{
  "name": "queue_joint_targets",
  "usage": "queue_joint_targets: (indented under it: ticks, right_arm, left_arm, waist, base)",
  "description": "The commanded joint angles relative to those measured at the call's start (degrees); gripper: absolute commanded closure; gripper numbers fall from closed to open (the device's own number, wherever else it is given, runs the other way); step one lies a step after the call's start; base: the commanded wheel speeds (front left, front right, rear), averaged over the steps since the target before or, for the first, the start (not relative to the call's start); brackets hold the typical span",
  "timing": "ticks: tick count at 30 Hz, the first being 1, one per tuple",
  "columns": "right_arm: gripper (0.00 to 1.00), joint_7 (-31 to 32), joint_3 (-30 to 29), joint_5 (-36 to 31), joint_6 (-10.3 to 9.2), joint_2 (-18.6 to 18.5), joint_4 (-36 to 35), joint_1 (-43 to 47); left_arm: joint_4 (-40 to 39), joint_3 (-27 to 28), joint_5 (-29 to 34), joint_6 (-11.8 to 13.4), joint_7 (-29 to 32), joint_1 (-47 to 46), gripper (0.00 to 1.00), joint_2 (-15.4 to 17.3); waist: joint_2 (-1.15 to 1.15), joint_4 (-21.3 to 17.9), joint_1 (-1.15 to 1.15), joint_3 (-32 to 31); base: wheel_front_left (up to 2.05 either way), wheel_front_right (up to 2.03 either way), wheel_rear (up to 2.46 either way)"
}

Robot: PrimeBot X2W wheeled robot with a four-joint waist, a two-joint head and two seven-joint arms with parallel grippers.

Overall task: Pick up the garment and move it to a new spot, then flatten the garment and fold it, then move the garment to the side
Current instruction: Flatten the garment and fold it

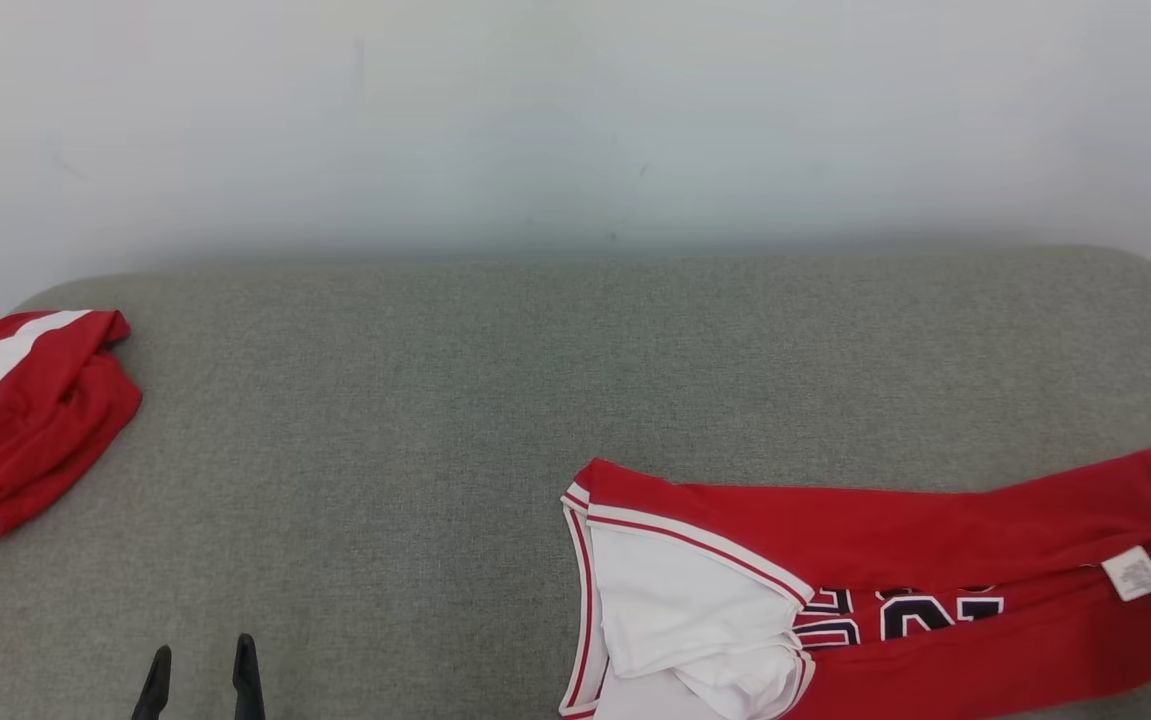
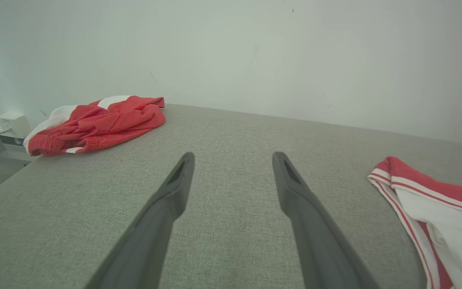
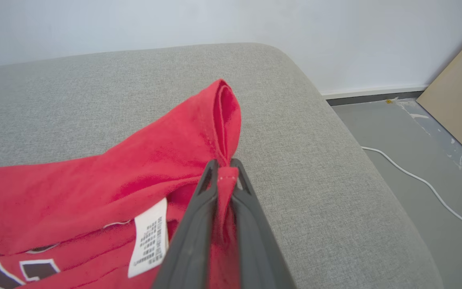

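Jersey [image 1: 885,560] is cut off at the head view's lower edge; its dark numerals are partly folded under. Right gripper [image 3: 223,166]: jaws clamped on a pinch of red fabric at the jersey's right end, just beside the white care label [image 3: 149,237]. Left gripper [image 2: 233,158]: well left of the jersey, jaws spread, empty. Jersey is red knit with white lining and striped trim. It lies on a grey woven cushion [image 1: 435,400] with rounded corners. Crumpled red garment [image 1: 25,420] far left of the jersey; pale wall [image 1: 575,120] behind.
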Motion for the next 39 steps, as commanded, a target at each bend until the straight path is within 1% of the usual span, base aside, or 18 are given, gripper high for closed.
queue_joint_targets:
  ticks: [1, 6, 12, 18, 22, 26, 31, 39]
  right_arm:
    - [1.0, 0.18, 0.73, 0.56, -0.16, 0.76, -1.02, -0.24]
    - [1.0, 1.28, 4.63, 0.39, -0.15, 4.22, -7.28, 1.35]
    - [1.0, 3.64, 8.61, 0.91, -0.15, 8.96, -18.13, 4.02]
    - [1.0, 6.04, 11.08, -0.14, -0.15, 13.66, -27.25, 7.14]
    - [1.0, 6.87, 12.38, -1.24, -0.15, 17.64, -30.93, 8.72]
    - [1.0, 6.83, 13.57, -2.99, -0.15, 22.05, -31.88, 8.76]
    - [1.0, 5.69, 14.12, -4.48, -0.16, 26.7, -30.08, 7.04]
    - [1.0, 2.57, 14.32, -5.15, -0.16, 30.08, -23.9, 4.9]
  left_arm:
    - [0.24, 0.01, -0.41, 0.09, -0.18, 0.95, 0.0, -0.06]
    - [0.65, -0.04, -0.69, 0.08, -0.18, 0.93, 0.0, -0.09]
    - [0.93, -0.13, -0.77, 0.08, -0.18, 0.67, 0.0, -0.11]
    - [1.17, -1.24, -1.18, 0.08, -0.18, 0.23, 0.0, -0.11]
    - [1.3, -1.68, -1.16, 0.09, -0.18, -0.16, 0.0, -0.12]
    - [1.48, -2.06, -0.99, 0.09, -0.18, -0.41, 0.0, -0.11]
    - [1.8, -2.52, -1.05, 0.09, -0.18, -0.9, 0.0, -0.12]
    - [2.35, -2.85, -1.47, 0.09, -0.18, -1.73, 0.0, -0.13]
  waist:
    - [0.0, -0.32, 0.0, -0.32]
    - [0.0, -0.88, 0.0, -0.93]
    - [0.0, -1.1, 0.0, -1.18]
    - [0.0, -0.23, 0.0, -1.09]
    - [0.0, 0.71, 0.0, -0.83]
    - [0.0, 1.72, 0.0, -0.51]
    - [0.0, 3.1, 0.0, -0.07]
    - [0.0, 4.87, 0.0, 0.4]
  base:
    - [0.0, 0.0, 0.0]
    - [0.0, 0.0, 0.0]
    - [0.0, 0.0, 0.0]
    - [0.0, 0.0, 0.0]
    - [0.0, 0.0, 0.0]
    - [0.0, 0.0, 0.0]
    - [0.0, 0.0, 0.0]
    - [0.0, 0.0, 0.0]
